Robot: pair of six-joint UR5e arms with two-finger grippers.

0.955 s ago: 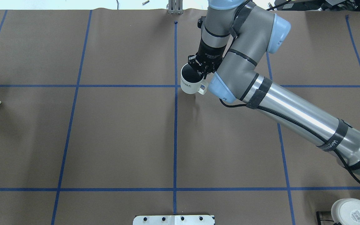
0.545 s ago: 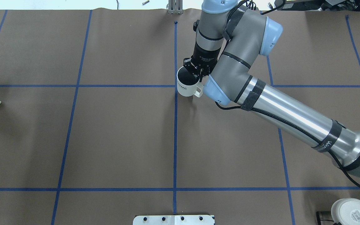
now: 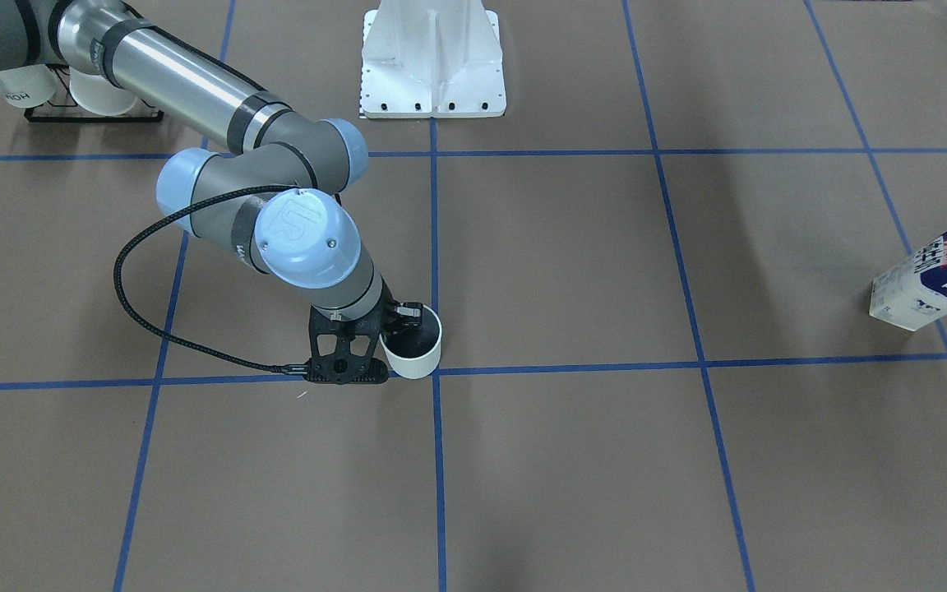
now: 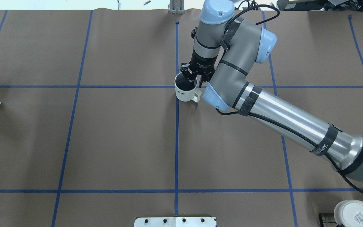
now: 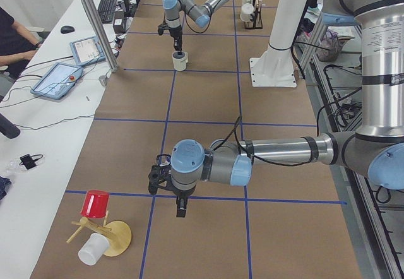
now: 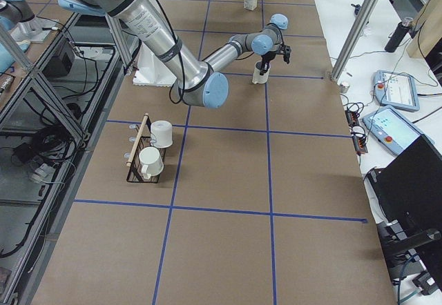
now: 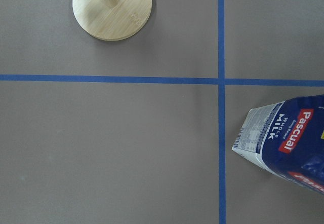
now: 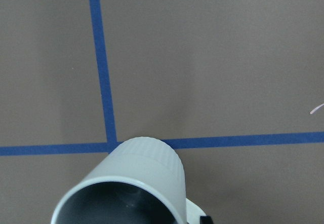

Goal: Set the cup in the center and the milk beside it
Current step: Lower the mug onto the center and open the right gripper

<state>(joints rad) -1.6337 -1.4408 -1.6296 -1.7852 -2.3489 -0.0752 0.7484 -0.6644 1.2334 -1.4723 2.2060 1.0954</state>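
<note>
The right hand (image 4: 196, 82) is letting go of the rim of the white cup (image 4: 183, 93), one finger inside the dark hollow and the other outside the wall next to the handle. The cup has dark lettering on its side and sits at a crossing of blue tape lines (image 3: 572, 367) near the middle of the surface (image 4: 121, 142); whether its base touches down cannot be told. The milk (image 3: 934, 275) stands upright well apart from the cup, far out on the robot's left side, beside another tape line. The left hand (image 5: 180, 209) hangs over the surface near the milk; whether its fingers are spread or pressed together cannot be told.
</note>
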